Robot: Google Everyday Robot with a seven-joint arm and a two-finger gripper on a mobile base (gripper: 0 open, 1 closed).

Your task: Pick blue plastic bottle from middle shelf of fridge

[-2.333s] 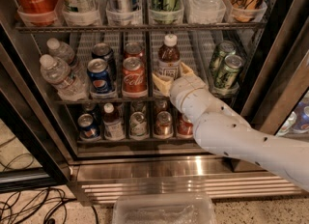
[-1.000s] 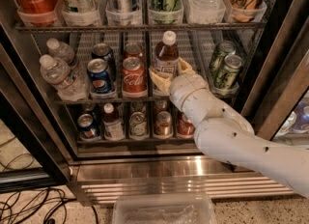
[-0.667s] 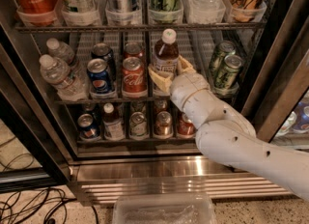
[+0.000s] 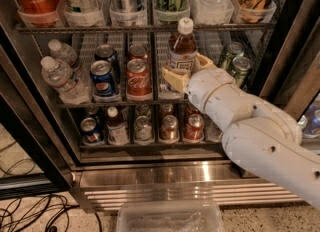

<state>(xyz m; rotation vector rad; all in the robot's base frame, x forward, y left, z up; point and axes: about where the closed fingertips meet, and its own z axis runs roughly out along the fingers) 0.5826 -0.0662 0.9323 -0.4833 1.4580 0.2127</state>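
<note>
On the middle shelf (image 4: pixel 100 104) of the fridge (image 4: pixel 150 176), the gripper (image 4: pixel 184 72) is pinching the blue plastic bottle (image 4: pixel 182 51) low on its body. Withdrawal is seemingly beginning, calling for a straight pull outward, avoiding the Coca-Cola can (image 4: pixel 138 78) at nine o'clock.

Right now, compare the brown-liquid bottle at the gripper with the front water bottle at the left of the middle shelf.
The blue plastic bottle holds dark brown liquid; the water bottle looks clear throughout. The gripper, reaching in from the right, grips the blue plastic bottle near its base; the water bottle stands free at the left end of the middle shelf. Both have white caps.
</note>
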